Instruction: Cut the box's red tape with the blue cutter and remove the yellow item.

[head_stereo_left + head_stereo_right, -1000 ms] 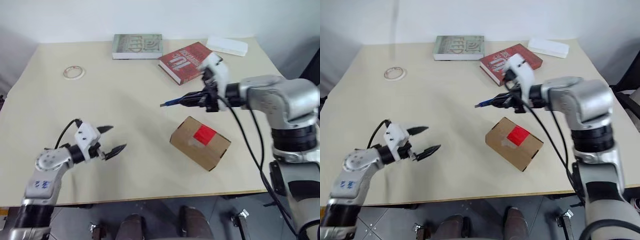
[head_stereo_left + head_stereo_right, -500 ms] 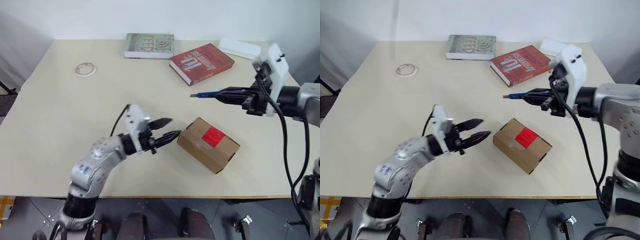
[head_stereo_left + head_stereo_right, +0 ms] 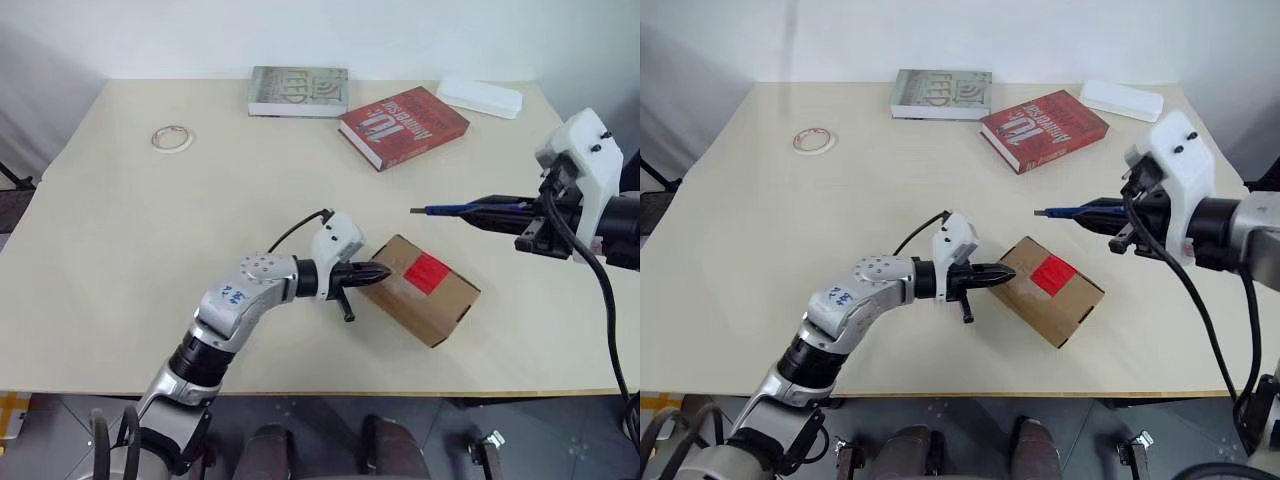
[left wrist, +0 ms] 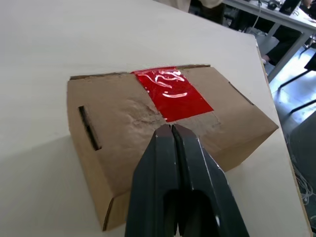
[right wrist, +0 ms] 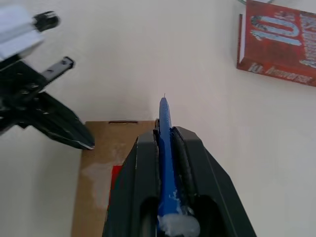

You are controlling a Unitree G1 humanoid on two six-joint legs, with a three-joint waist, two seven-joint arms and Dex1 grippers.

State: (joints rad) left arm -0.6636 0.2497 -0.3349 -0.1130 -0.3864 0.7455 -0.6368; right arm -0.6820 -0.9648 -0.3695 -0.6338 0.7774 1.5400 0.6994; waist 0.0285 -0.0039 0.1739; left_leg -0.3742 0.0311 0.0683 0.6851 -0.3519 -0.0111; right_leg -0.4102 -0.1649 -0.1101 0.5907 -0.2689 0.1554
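Note:
The brown cardboard box (image 3: 447, 312) lies near the table's front, with red tape (image 3: 428, 271) across its top flaps. My left gripper (image 3: 378, 271) is shut with nothing in it. Its tips rest at the box's upper left edge. In the left wrist view the shut fingers (image 4: 163, 148) point at a scuffed patch just short of the red tape (image 4: 170, 94). My right gripper (image 3: 497, 205) hovers above and to the right of the box, shut on the blue cutter (image 3: 455, 209). The cutter's tip points left. The yellow item is partly visible beyond the table's front left edge.
A red book (image 3: 403, 125), a grey-green book (image 3: 298, 90) and a white flat block (image 3: 480, 96) lie along the table's far edge. A pale tape roll (image 3: 172, 137) sits at the far left. The table's front edge runs just below the box.
My left gripper swung right across the table to the box and went from open to shut. My right gripper drew back to the right with the cutter.

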